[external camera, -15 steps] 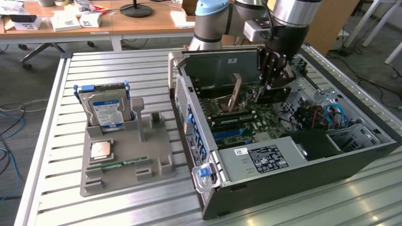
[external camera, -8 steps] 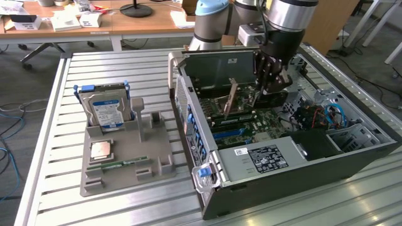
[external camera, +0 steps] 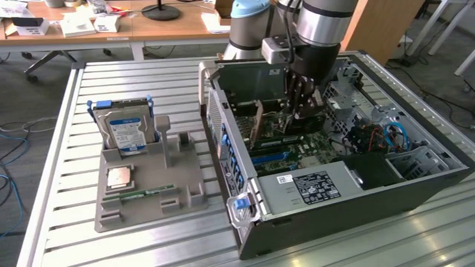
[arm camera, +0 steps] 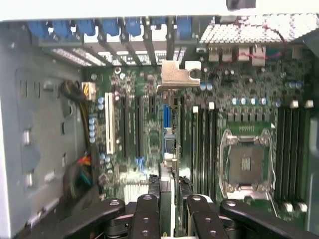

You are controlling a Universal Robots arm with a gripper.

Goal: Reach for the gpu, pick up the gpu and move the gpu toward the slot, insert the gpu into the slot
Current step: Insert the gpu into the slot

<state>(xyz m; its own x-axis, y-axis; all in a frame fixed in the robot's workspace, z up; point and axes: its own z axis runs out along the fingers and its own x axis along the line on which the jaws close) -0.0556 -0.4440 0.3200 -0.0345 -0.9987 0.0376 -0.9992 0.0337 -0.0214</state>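
Jaws: my gripper (arm camera: 169,185) partly closed, clamping the gpu (arm camera: 177,77) edge-on.
Gpu: inside case (external camera: 356,194); slot (external camera: 275,158) at seven o'clock of gripper, exterior view.
Risk: I judge any tilt in the grip jams the card beside the slot.

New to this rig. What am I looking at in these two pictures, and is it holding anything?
A robot arm reaches into an open computer case on a slatted metal table. One picture comes from a camera off the arm; the other from one on its wrist. Beside the case, a grey tray carries a hard drive, a processor chip and a memory stick. In the wrist view the fingers grip the gpu, a thin card seen edge-on, in line with the motherboard's blue slot.
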